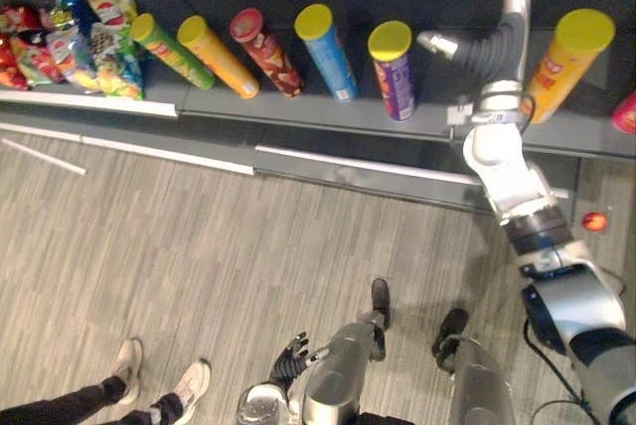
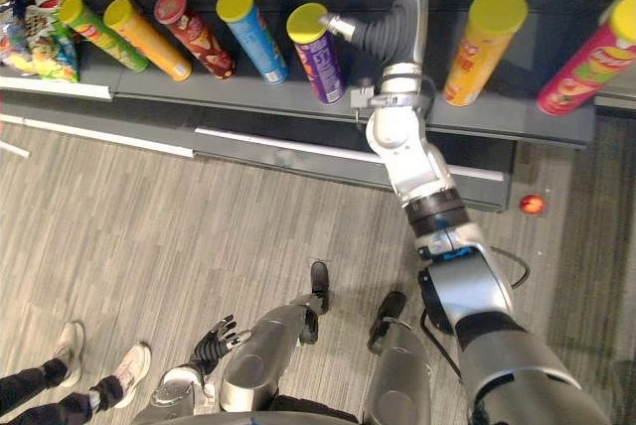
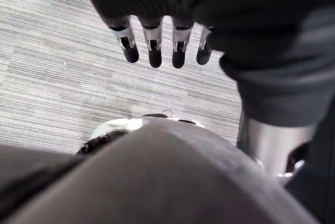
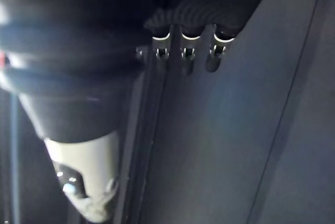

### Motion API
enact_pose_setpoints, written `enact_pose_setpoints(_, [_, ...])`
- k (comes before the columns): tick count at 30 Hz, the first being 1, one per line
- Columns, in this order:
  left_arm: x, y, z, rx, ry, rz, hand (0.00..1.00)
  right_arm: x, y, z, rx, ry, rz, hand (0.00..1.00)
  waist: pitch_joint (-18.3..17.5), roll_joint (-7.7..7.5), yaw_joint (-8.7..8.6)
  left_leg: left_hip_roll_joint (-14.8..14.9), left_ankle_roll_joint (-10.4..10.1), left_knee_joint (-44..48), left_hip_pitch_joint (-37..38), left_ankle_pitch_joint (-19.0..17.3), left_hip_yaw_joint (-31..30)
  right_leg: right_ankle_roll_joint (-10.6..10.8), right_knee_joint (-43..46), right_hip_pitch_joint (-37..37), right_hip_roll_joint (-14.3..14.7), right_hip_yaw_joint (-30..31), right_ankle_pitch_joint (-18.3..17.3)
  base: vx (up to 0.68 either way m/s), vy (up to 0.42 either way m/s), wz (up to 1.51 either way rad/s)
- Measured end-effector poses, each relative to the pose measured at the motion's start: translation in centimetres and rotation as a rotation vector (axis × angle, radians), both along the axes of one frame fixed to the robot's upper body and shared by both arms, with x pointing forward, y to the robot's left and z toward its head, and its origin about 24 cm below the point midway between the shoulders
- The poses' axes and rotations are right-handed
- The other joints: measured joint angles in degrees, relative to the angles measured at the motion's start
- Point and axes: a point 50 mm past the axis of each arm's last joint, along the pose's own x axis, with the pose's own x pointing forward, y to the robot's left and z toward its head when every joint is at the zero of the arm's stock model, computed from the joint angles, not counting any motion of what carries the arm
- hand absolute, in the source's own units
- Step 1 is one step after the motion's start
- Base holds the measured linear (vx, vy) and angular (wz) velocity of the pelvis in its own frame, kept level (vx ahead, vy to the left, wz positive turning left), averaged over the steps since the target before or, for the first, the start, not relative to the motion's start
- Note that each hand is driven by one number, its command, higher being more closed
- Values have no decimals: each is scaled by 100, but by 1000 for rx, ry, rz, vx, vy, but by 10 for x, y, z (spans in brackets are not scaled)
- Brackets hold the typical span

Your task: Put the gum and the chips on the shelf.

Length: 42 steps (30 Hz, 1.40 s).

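Purple can (image 1: 395, 72) (upright) on shelf (image 1: 298, 107).

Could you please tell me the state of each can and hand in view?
Purple can: upright on shelf, lidded.
Blue can: upright, lidded.
Red can: upright, lidded.
Large yellow can: upright, lidded.
Right hand: open, empty, by the shelf.
Left hand: open, empty, hanging low.

The left hand (image 3: 153, 43) and right hand (image 4: 189, 51) show silver dark-tipped fingers (image 3: 179, 51) under dark covers, on silver-grey arms (image 2: 417, 162).
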Motion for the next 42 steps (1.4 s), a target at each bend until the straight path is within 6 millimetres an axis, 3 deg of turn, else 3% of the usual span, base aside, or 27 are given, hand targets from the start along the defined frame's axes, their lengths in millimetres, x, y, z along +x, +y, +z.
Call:
enact_pose_setpoints(5, [-2,7,0,0,3,52,0,-26,16,-35,37,91,196,0,23,-136,-188,35,-6,-234,302,1,228,27,-370,253,134,206,225,45,30,-24])
enact_pose_setpoints(8, [-5,16,0,13,3,102,0,-47,34,-71,11,224,337,0,-64,-392,-375,41,-15,-358,442,-6,458,51,-612,330,192,401,360,46,45,-35])
enact_pose_setpoints(11, [-4,27,3,62,-11,183,0,-76,42,-126,32,469,464,0,-307,-754,-553,53,-38,-387,560,-57,647,84,-906,481,252,567,512,63,38,-29])
enact_pose_setpoints(12, [-3,29,4,70,-17,201,0,-83,42,-138,44,522,481,0,-342,-804,-579,51,-37,-386,621,-82,669,90,-952,541,259,602,526,53,47,-25])
enact_pose_setpoints(14, [2,30,9,104,-47,263,0,-112,39,-181,104,721,533,0,-554,-957,-651,54,-49,-369,742,-217,836,128,-1022,620,271,778,551,35,55,-37])
enact_pose_setpoints(17, [12,24,17,114,-107,320,0,-135,36,-210,128,855,535,0,-677,-1077,-830,60,-26,-290,774,-316,979,157,-1024,618,268,915,571,18,44,-30])
enact_pose_setpoints(20, [22,30,30,155,-187,451,0,-155,22,-238,164,985,466,0,-725,-1124,-958,81,-26,-179,847,-418,1154,160,-1020,620,277,1104,588,-3,28,-31])
enact_pose_setpoints(25, [32,73,57,289,-312,778,0,-190,-38,-316,186,1314,94,0,-926,-1125,-1101,121,-41,-123,902,-473,1285,155,-1021,652,310,1218,625,14,-1,-12])
enact_pose_setpoints(28, [37,89,69,355,-365,899,0,-218,-64,-347,218,1461,-64,0,-939,-1146,-1161,157,-90,-98,1036,-523,1437,154,-1020,708,351,1379,643,-1,-2,-25])
enact_pose_setpoints(30, [44,96,78,378,-401,960,0,-233,-72,-362,214,1541,-120,0,-951,-1158,-1261,202,-92,21,1033,-591,1514,154,-1013,696,369,1446,644,-24,-7,-27])
enact_pose_setpoints(33, [62,104,95,423,-469,1005,0,-251,-78,-375,196,1621,-171,0,-945,-1169,-1279,353,-121,359,970,-803,1684,140,-1009,673,459,1632,674,-43,-11,-34])
enact_pose_setpoints(37, [101,115,131,478,-594,1015,0,-247,-77,-375,186,1592,-194,0,-849,-1269,-1444,521,-78,811,632,-950,1791,135,-921,391,536,1768,746,-76,9,-21])
enact_pose_setpoints(38, [118,119,146,511,-632,1008,0,-243,-73,-373,167,1566,-185,0,-677,-1360,-1515,574,-61,939,610,-997,1832,134,-895,372,554,1801,774,-80,26,-16])
enact_pose_setpoints(42, [143,128,173,538,-681,1006,0,-237,-69,-375,182,1553,-190,0,-432,-1497,-1547,727,-42,1236,354,-1131,1961,160,-876,153,622,1917,854,-68,30,-25])
